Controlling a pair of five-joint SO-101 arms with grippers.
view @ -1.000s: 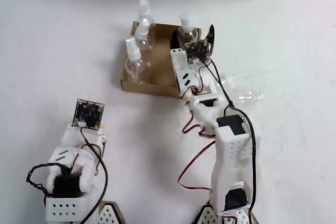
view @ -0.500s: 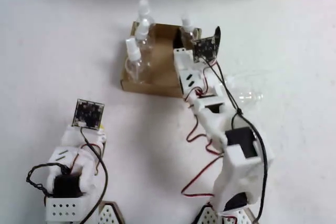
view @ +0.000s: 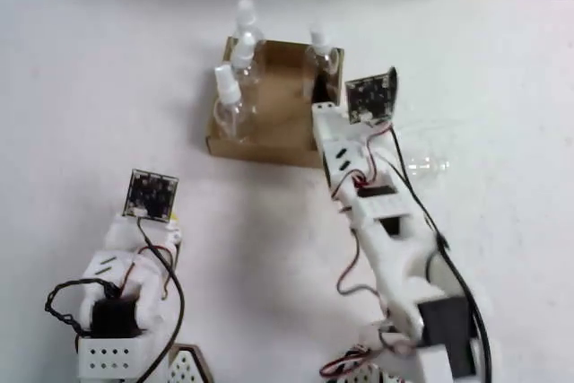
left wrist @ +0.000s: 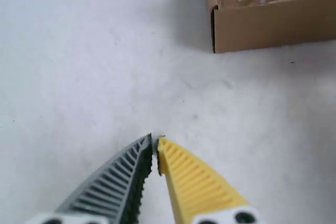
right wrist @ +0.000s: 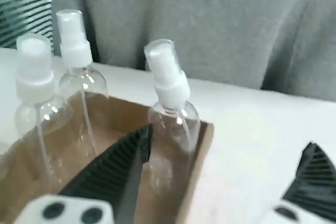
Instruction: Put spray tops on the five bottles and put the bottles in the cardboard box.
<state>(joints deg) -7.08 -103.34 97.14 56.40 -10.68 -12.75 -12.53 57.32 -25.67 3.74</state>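
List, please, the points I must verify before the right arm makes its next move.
1. The right pincer is open and empty: ok.
2. The spray-topped bottle stands upright in the cardboard box, in the corner beside that pincer: ok.
3. All five bottles are in the box: not ok; a lying bottle rests on the table beside the right arm.
4. The lying bottle has a spray top: cannot tell.
5. The left pincer is shut, empty, apart from the box: ok.

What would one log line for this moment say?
right gripper open by cardboard box | left gripper shut | one bottle lying outside
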